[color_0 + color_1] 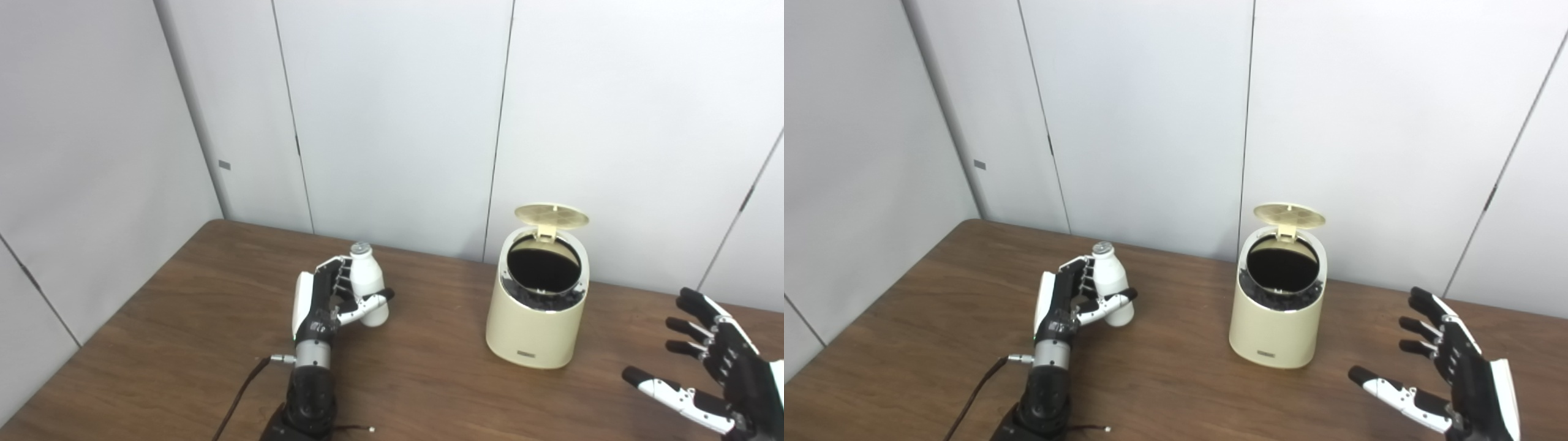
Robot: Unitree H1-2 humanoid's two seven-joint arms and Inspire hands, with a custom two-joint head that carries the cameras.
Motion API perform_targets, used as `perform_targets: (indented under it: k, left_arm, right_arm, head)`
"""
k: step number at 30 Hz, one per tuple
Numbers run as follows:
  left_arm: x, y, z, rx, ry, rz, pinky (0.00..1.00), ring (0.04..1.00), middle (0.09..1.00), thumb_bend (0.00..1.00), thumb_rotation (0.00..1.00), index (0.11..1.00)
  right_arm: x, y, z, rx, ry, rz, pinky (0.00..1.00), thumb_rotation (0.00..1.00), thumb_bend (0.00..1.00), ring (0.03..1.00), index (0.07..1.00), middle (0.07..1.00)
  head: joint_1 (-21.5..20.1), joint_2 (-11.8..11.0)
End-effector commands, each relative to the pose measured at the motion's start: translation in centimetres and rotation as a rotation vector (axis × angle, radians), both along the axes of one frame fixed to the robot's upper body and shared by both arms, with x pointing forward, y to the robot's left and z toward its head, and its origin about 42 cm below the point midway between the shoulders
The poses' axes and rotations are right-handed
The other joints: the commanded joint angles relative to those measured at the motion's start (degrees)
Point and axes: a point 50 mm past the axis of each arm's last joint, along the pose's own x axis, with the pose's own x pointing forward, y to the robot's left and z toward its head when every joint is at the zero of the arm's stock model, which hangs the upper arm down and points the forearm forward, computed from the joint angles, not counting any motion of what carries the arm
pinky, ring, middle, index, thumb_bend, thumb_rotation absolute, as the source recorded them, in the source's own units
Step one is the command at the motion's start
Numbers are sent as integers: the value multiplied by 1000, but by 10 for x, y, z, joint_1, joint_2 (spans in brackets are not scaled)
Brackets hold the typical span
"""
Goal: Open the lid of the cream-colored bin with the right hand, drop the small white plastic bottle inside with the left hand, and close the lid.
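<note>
My left hand (324,300) grips the one small white plastic bottle (369,283) upright, left of the single cream-colored bin (536,318), whose lid (551,215) stands raised; my right hand (1451,380) hovers empty, fingers spread, beside the bin over the wooden table (184,318)

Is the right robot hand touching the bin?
Apart. In the left eye view, bare table shows between the open right robot hand and the bin.
</note>
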Motion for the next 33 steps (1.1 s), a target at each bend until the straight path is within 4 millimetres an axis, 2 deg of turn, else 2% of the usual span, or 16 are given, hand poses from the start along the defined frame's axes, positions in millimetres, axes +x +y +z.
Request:
perform_targets:
  k: [1,11,17,24,30,33]
  left_arm:
    - [5,-3,9,16,-55,-2,345,430,477,504,0,510]
    - [0,5,9,53,-59,11,347,428,472,504,0,515]
    - [-5,3,14,59,-111,-7,355,428,471,504,0,515]
    - [-7,-24,44,5,-274,-117,364,420,476,504,0,515]
    - [-1,-51,83,8,-343,-212,381,426,476,505,0,501]
    - [3,-61,99,2,-359,-247,371,430,479,505,0,504]
  right_arm:
    - [1,3,19,4,-81,14,662,0,687,768,828,843]
    - [3,2,17,-5,-80,15,665,0,685,769,834,844]
    - [4,3,11,-17,-79,20,674,0,681,775,840,849]
    - [10,2,-3,-19,-78,23,683,0,704,776,832,850]
    - [18,0,-20,-47,-86,20,688,0,733,775,828,847]
    - [20,2,-24,-50,-85,13,665,35,752,759,817,836]
  head:
    - [1,1]
    - [3,3]
    - [-17,-2]
    - [-51,-10]
    - [-77,-18]
    - [-85,-22]
